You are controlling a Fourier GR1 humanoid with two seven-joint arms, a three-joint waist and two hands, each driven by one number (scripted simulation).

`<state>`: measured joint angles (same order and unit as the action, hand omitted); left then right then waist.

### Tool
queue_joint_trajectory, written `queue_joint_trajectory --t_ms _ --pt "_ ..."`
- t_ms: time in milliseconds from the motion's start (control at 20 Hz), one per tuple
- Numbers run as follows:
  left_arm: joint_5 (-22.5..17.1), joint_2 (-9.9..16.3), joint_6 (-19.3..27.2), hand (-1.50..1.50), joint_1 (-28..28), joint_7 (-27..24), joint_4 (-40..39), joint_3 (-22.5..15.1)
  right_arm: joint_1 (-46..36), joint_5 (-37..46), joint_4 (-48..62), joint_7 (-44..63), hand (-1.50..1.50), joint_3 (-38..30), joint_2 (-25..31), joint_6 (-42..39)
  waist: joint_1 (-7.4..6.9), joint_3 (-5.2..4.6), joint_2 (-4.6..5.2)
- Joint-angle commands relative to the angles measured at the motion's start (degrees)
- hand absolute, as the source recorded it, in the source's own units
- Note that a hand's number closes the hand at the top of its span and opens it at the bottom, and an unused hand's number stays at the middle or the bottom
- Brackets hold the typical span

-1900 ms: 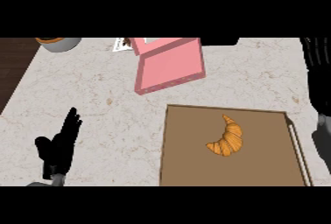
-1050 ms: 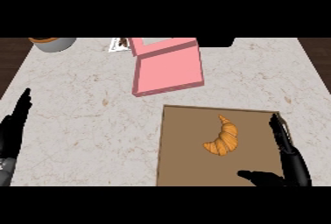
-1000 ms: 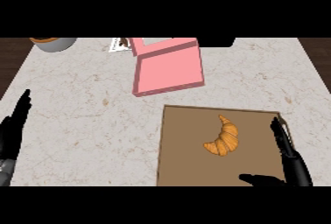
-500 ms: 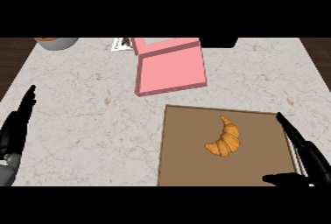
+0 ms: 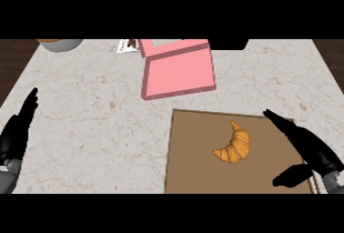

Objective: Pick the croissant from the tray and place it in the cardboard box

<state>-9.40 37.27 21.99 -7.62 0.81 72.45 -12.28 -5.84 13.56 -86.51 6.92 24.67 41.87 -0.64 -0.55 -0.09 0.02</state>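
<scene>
A golden croissant lies on the brown tray at the lower right. The pink box sits open farther back, near the counter's middle top. My right hand hovers over the tray's right edge, fingers straight and pointing up-left, thumb spread below; it is a short way right of the croissant and not touching it. My left hand stands open at the left edge, fingers up, holding nothing.
A grey bowl with something orange stands at the back left corner. A small printed card lies beside the pink box. A dark object sits at the back edge. Marble counter spreads between my hands.
The right hand has come in from the upper right and now stretches over the tray's right edge beside the croissant. The left hand moved out to the left edge.
</scene>
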Motion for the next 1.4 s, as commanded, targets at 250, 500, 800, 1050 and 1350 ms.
queue_joint_trajectory --t_ms 250,500,800,1050,1350 --pt "3.5 -1.8 -1.9 0.00 -2.2 1.6 -1.3 2.8 -9.5 7.3 5.5 13.1 -1.50 3.2 -9.6 -8.4 0.17 0.09 0.05" --pt "6.4 -5.5 -3.5 0.00 1.3 -2.3 -1.8 6.6 -9.6 10.9 9.7 8.2 -1.50 -1.9 -13.1 -12.0 0.33 0.09 -0.01" --pt "9.5 -6.0 -7.0 0.00 -0.2 1.7 0.2 10.0 -8.2 14.4 8.6 7.5 -1.50 -5.4 -15.4 -15.8 0.48 0.10 -0.02" --pt "12.3 -8.5 -5.9 0.00 -0.7 4.7 1.6 9.5 -6.7 14.9 4.5 7.6 -1.50 -4.8 -19.3 -16.3 0.52 0.10 -0.03" --pt "14.3 -10.3 -8.8 0.00 -0.6 5.1 2.1 11.9 -2.4 18.4 -2.8 8.2 -1.50 -5.4 -21.2 -18.0 0.71 0.09 -0.06"
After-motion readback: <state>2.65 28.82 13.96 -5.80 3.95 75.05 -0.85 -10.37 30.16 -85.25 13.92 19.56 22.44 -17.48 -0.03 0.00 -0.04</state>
